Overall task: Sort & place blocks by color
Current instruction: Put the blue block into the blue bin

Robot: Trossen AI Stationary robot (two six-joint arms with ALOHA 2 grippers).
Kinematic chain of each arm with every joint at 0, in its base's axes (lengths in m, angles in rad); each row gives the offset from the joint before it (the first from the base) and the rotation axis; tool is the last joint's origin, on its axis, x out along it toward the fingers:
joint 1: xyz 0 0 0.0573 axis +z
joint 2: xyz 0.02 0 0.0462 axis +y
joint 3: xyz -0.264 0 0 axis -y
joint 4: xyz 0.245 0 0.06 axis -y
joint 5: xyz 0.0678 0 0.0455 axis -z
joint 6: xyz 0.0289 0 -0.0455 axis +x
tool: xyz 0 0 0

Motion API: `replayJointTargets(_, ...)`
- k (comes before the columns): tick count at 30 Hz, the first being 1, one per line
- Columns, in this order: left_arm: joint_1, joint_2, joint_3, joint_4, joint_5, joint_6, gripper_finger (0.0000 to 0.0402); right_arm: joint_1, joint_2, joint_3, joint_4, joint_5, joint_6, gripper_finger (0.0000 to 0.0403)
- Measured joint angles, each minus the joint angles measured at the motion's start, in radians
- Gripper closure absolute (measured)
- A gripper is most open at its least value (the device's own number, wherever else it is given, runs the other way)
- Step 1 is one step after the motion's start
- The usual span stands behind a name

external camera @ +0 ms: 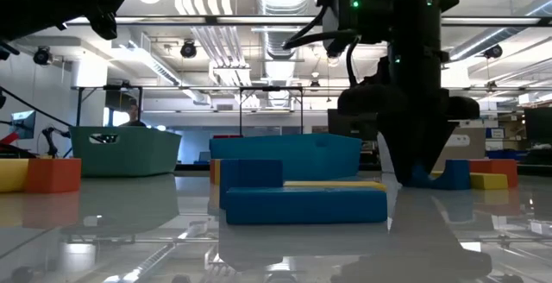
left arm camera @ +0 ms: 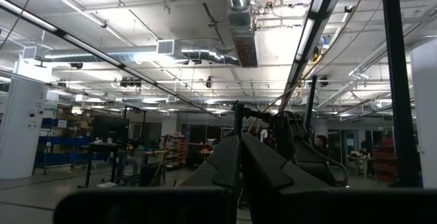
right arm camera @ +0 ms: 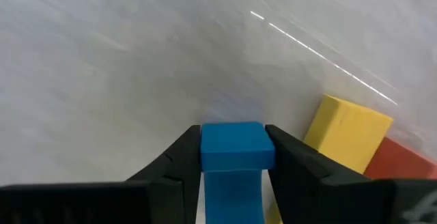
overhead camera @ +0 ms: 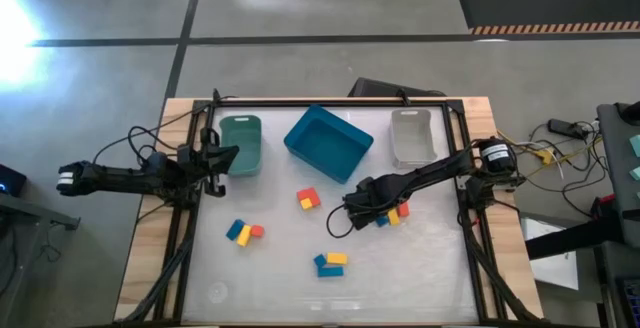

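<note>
- The blue block point(right arm camera: 235, 149) sits squarely between the two fingers of the right claw point(right arm camera: 235, 157), its long axis running back toward the wrist; both fingers look pressed against its sides, so I read it as gripped, low on the white counter point(overhead camera: 430, 258).
- Just beside it, on the side away from the left arm, lie a yellow block point(right arm camera: 347, 134) and a red block point(right arm camera: 403, 164), touching each other; the yellow one is close to the outer finger and could be nudged on the lift.
- From above, this cluster sits right of the counter's middle, nearer the right arm by far; the blue bin point(overhead camera: 328, 142) stands beyond it toward the counter's back edge, between the green bin point(overhead camera: 241, 143) and the grey bin point(overhead camera: 411, 134).
- The coming move likely turns on a straight lift, then a carry back and leftward to a bin.
- Other blocks lie in small mixed groups point(overhead camera: 243, 232) elsewhere on the counter.
- The left claw point(overhead camera: 232, 154) is closed and empty, parked over the green bin.
</note>
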Motion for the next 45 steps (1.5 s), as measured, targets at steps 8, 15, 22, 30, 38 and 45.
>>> replayJointTargets(8,0.000,0.000,0.000,0.000,0.000,0.000,0.0402,-0.007,-0.011,0.057,-0.001,-0.001,-0.039,0.0282)
replayJointTargets(15,0.000,0.000,-0.003,0.000,0.000,0.000,0.0402,-0.031,-0.037,0.171,-0.014,0.000,-0.167,0.0282)
replayJointTargets(22,0.000,0.000,-0.004,0.000,0.000,0.000,0.0402,-0.102,-0.037,0.288,-0.009,0.011,-0.326,0.0282)
replayJointTargets(30,0.000,0.000,-0.004,0.001,0.000,0.000,0.0402,-0.221,-0.035,0.417,-0.001,0.042,-0.500,0.0282)
replayJointTargets(38,0.000,-0.001,-0.004,0.002,0.000,0.000,0.0402,-0.359,-0.018,0.470,0.035,0.089,-0.671,0.0282)
replayJointTargets(45,0.000,-0.002,-0.004,0.006,-0.001,0.007,0.0402,-0.473,0.050,0.472,0.097,0.089,-0.760,0.0282)
